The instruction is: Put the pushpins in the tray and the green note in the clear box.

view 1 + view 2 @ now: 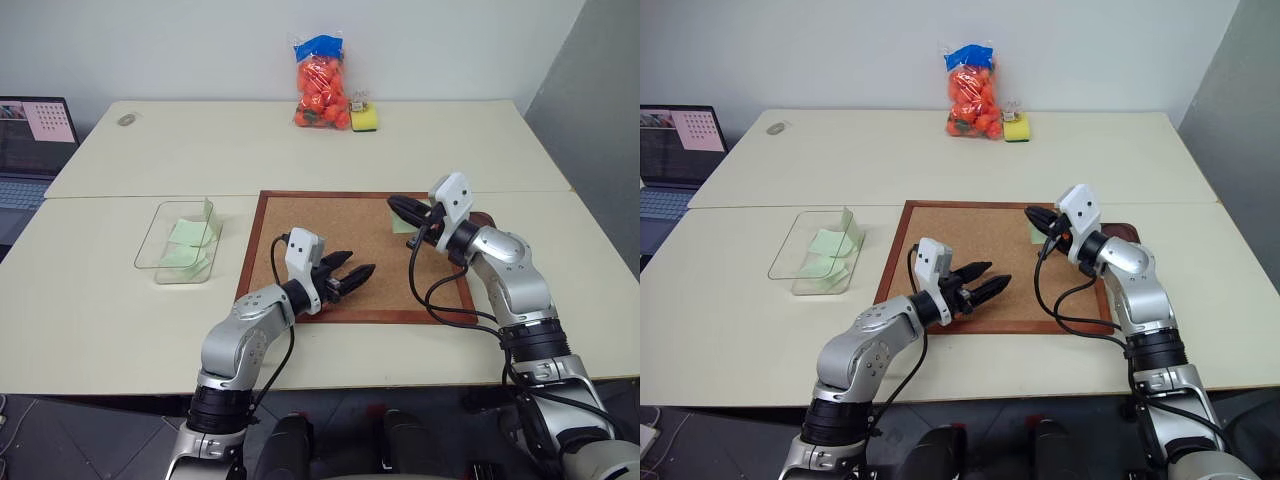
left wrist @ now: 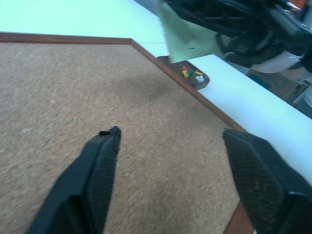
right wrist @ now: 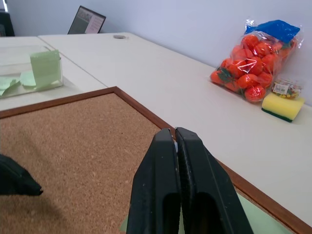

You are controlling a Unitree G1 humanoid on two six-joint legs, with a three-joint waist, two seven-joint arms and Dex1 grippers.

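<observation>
Over at nine o'clock your clear box point(image 1: 178, 243) already holds a few pale green slips, so that's the drop spot. Your left claw point(image 1: 350, 277) hangs spread wide and empty over the corkboard point(image 1: 350, 225), likely just freed up. At three o'clock, your right claw point(image 1: 398, 209) is pinched tight on the green note point(image 2: 185, 34), lifting it clear of the cork. The tray point(image 2: 191, 76) sits on the table just beyond the board's right edge, pushpins point(image 2: 191, 73) already inside.

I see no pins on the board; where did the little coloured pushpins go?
The coloured pushpins lie in the small dark brown tray, just outside the corkboard's right edge.
</observation>
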